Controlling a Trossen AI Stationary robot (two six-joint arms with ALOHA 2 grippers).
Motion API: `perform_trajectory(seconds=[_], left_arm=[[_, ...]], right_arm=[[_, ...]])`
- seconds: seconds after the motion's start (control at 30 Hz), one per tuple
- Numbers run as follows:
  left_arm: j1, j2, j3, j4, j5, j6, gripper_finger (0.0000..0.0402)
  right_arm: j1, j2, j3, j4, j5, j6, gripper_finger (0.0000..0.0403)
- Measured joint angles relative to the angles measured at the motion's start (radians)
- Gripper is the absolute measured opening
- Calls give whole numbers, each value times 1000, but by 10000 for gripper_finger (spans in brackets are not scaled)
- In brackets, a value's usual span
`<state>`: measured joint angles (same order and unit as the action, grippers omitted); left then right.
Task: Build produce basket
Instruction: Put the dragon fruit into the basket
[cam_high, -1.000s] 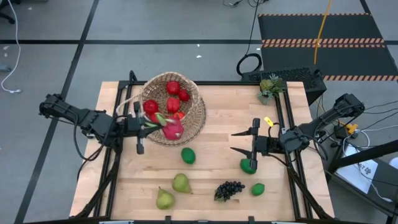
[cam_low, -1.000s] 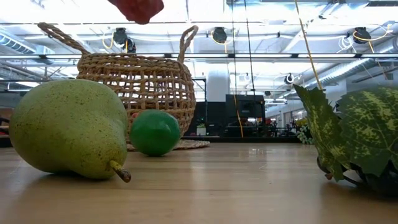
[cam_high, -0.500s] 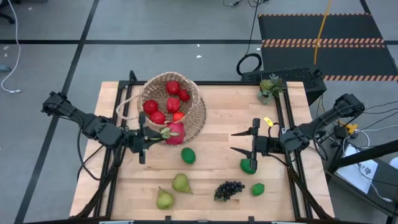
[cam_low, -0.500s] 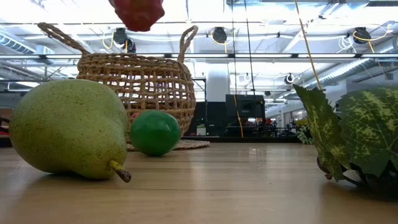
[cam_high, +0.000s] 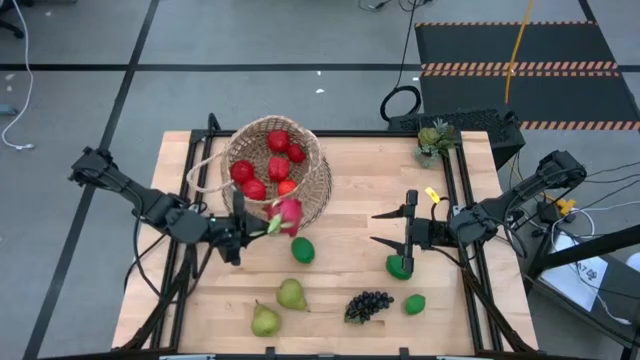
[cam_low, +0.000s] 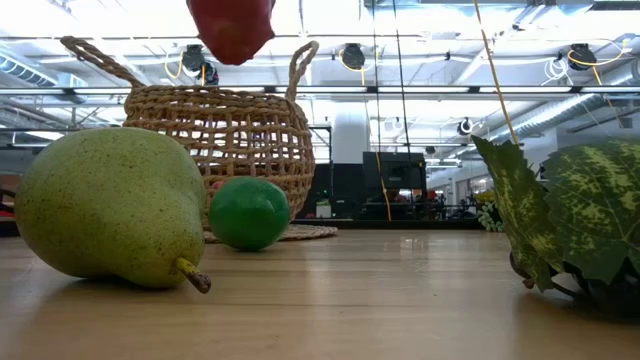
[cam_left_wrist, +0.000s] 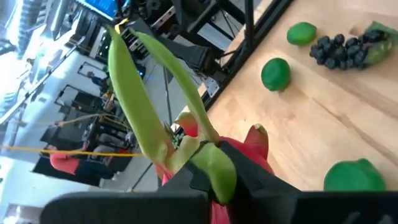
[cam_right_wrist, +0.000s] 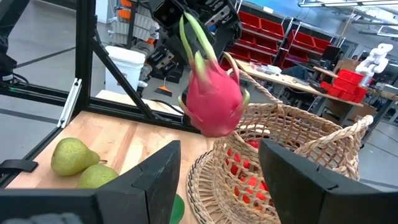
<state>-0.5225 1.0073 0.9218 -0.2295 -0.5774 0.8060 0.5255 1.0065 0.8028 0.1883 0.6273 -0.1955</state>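
From my left wrist camera I see the left gripper (cam_left_wrist: 214, 186) clamped on the pink dragon fruit (cam_left_wrist: 249, 155) at its leafy end. Its long green leaves (cam_left_wrist: 134, 93) rise away from the dark fingers (cam_left_wrist: 261, 180). On the wooden table (cam_left_wrist: 323, 106) beyond lie three green limes: one (cam_left_wrist: 275, 73) near the grape bunch (cam_left_wrist: 345, 46), one (cam_left_wrist: 301, 33) farther off, one (cam_left_wrist: 351, 176) nearest the gripper.

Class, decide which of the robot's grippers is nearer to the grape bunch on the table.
Right. The right gripper hangs open just beyond the grape bunch; the left gripper holds the dragon fruit by the basket, farther off.
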Motion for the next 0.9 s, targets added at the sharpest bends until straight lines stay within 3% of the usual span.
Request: perform_trajectory(seconds=[0.9], left_arm=[[-67,1,1,3,0,85,13]], right_arm=[[0,0,0,-7,0,27,210]])
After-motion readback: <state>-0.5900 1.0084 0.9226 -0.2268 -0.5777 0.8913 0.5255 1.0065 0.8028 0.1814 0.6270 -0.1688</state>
